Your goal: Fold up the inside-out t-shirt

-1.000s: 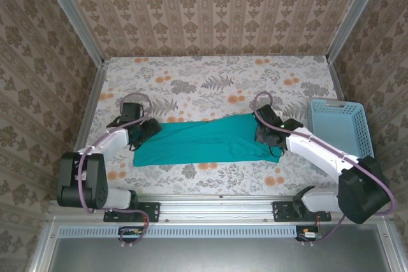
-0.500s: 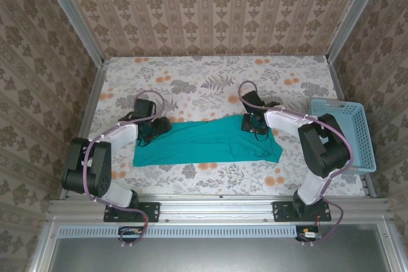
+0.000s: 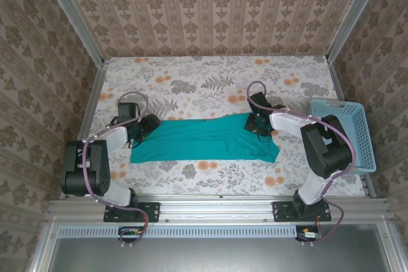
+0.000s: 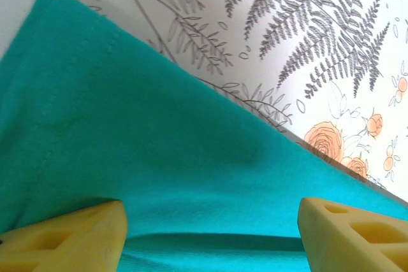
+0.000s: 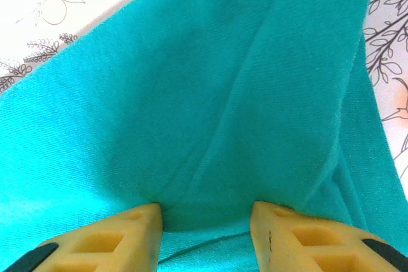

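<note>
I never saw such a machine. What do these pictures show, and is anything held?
Two robot arms are bolted at the near edge of a flowered table. One picture looks down from above: the left arm and right arm reach a teal t-shirt lying on it, near a light-blue basket. The other two come from wrist cameras; the yellow blocks are jaws. The left jaws stand wide open over the cloth. The right jaws have bunched cloth between them; a grip is not certain.

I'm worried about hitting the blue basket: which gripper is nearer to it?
Right. The right gripper is at the end of the t-shirt nearest the basket; the left gripper is at its opposite end, farther away.
</note>
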